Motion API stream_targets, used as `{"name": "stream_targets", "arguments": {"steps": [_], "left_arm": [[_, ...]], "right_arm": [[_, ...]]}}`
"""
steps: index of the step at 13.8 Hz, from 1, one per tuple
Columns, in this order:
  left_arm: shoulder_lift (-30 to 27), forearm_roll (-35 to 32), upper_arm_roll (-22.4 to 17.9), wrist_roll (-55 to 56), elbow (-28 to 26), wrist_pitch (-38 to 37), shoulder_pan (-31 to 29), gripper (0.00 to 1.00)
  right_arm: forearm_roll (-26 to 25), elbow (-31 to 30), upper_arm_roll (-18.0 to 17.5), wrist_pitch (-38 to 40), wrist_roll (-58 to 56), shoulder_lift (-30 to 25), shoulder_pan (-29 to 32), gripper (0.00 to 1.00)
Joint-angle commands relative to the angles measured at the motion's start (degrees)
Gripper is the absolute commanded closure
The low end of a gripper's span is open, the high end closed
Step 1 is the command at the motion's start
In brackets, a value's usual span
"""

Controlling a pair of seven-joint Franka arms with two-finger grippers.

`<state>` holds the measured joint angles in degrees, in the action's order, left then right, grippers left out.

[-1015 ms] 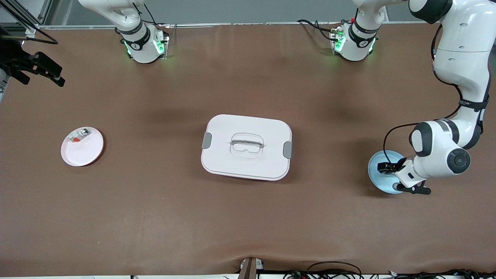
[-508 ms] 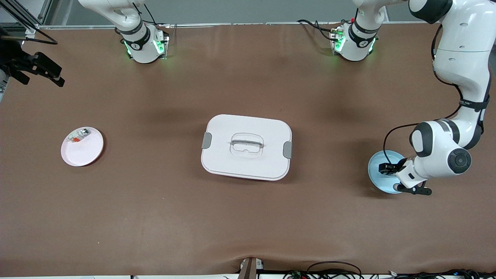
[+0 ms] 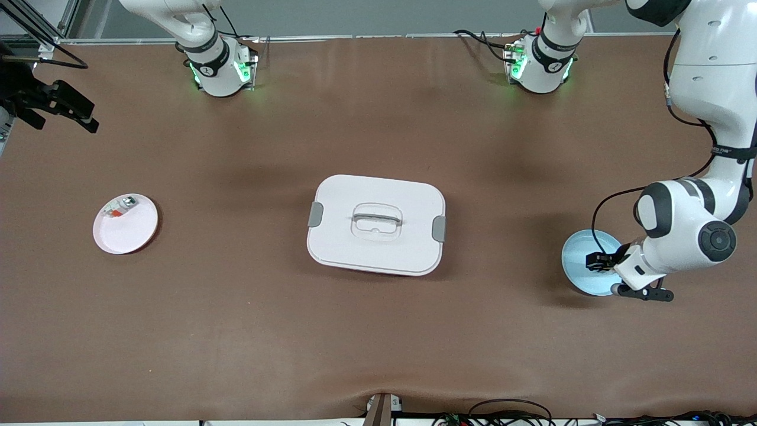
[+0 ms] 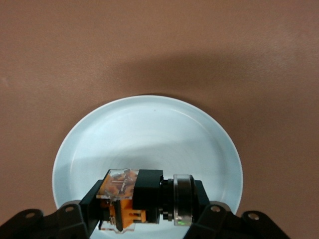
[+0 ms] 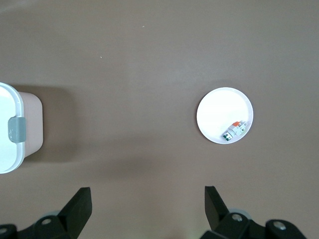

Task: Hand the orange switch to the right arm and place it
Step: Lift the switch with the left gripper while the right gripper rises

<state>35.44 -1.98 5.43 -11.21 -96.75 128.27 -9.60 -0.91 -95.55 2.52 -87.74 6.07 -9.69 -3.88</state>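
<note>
The orange switch (image 4: 142, 191), black with orange marks and a clear piece on its body, sits between the fingers of my left gripper (image 4: 148, 206), which is shut on it. In the front view the left gripper (image 3: 597, 261) is just over the light blue plate (image 3: 582, 278) at the left arm's end of the table; the plate also shows in the left wrist view (image 4: 149, 129). My right gripper (image 5: 148, 199) is open and empty, high above bare table. In the front view it shows as black fingers (image 3: 83, 115) at the right arm's end.
A white lidded box (image 3: 376, 223) with grey clips stands mid-table, and its edge shows in the right wrist view (image 5: 10, 129). A white plate (image 3: 127, 231) toward the right arm's end holds a small white-grey part (image 3: 120, 207) with a red-orange bit, also in the right wrist view (image 5: 234, 130).
My left gripper, with the switch in it, has shifted a little toward the left arm's end of the blue plate. The right arm has not moved.
</note>
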Motion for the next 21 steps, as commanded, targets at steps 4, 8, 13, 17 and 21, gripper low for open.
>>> {"name": "stream_targets", "arguments": {"steps": [4, 8, 13, 17, 21], "left_arm": [[-4.32, 0.23, 0.28, 0.48, 1.03, -6.71, -0.33, 0.84], [-7.66, 0.49, 0.37, 0.83, 2.70, -14.00, -0.42, 0.84], [-11.87, 2.49, 3.18, 5.23, 4.02, -21.56, -0.15, 0.84], [-16.53, 6.90, 3.88, 7.51, 4.03, -27.10, 0.02, 0.84], [-20.84, 10.32, 4.59, 12.08, 4.11, -32.02, 0.11, 0.84]], "right_arm": [[-0.23, 0.88, -0.14, 0.46, -0.27, 0.81, 0.37, 0.00], [-0.23, 2.64, 0.03, 0.20, -0.36, 1.87, 0.54, 0.00], [-0.32, 5.27, 0.03, -0.07, -0.27, 9.14, 0.46, 0.00], [0.20, 9.14, 0.03, -0.42, -0.45, 14.52, 0.72, 0.00], [0.03, 9.15, 0.03, -0.42, -0.45, 14.61, 0.55, 0.00]]}}
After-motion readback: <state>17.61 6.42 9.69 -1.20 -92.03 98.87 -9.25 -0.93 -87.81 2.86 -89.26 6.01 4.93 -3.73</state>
